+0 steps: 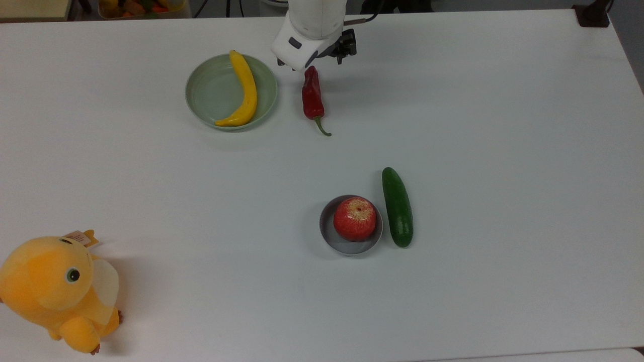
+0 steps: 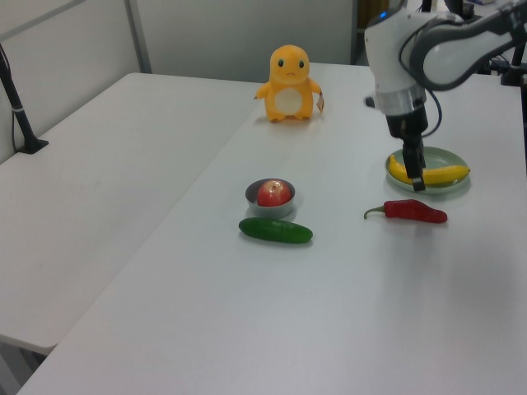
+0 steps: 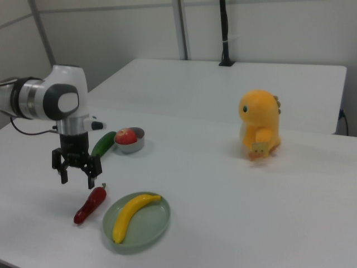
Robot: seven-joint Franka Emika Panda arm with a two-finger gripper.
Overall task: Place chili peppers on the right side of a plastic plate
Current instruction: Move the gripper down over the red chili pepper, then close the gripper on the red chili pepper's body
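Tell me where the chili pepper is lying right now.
The chili pepper lies on the white table, just off the plastic plate on the top view's right, apart from its rim, below the open gripper.

One chili (image 1: 312, 94), one banana (image 1: 243, 89), one apple (image 1: 354, 218), one cucumber (image 1: 397, 206), one plush toy (image 1: 56, 291) — two dishes: plate (image 1: 204, 95), grey dish (image 1: 328, 235).

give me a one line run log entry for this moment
phase: approach | gripper: open, above chili pepper | chili pepper: on table, beside plastic plate, apart | plastic plate: holds banana
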